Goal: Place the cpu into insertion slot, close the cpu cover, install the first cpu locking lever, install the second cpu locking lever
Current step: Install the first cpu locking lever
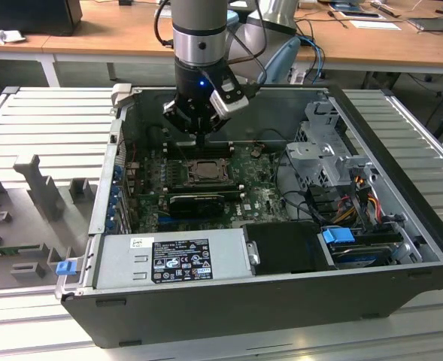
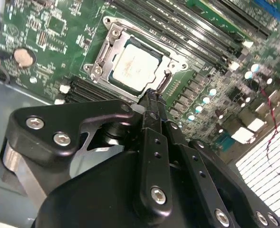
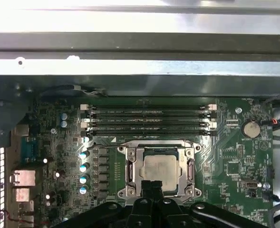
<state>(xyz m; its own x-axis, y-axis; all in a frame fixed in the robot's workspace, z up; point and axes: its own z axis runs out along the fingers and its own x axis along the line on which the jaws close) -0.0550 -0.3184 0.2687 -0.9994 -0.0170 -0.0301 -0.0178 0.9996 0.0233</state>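
Observation:
The cpu point(image 3: 161, 168) point(image 2: 135, 66) lies flat in the insertion slot point(image 1: 204, 170), a pale square chip. The cpu cover point(image 3: 132, 166) point(image 2: 106, 50) lies down around it, and the chip shows through its square window. A thin wire lever point(image 2: 149, 35) runs along one side of the cover. My gripper point(image 1: 201, 139) point(image 2: 151, 97) point(image 3: 152, 186) hangs well above the socket, fingers pressed together into one narrow tip, with nothing between them. The tip is in the air, clear of the cover.
The motherboard point(image 1: 259, 199) lies inside an open computer case point(image 1: 402, 248). Long black memory slots point(image 3: 149, 121) run beside the socket. A power supply point(image 1: 172, 259), drive cage point(image 1: 323, 150) and cables point(image 1: 356, 203) crowd the case. A grey fixture tray point(image 1: 25, 218) sits at the exterior view's left.

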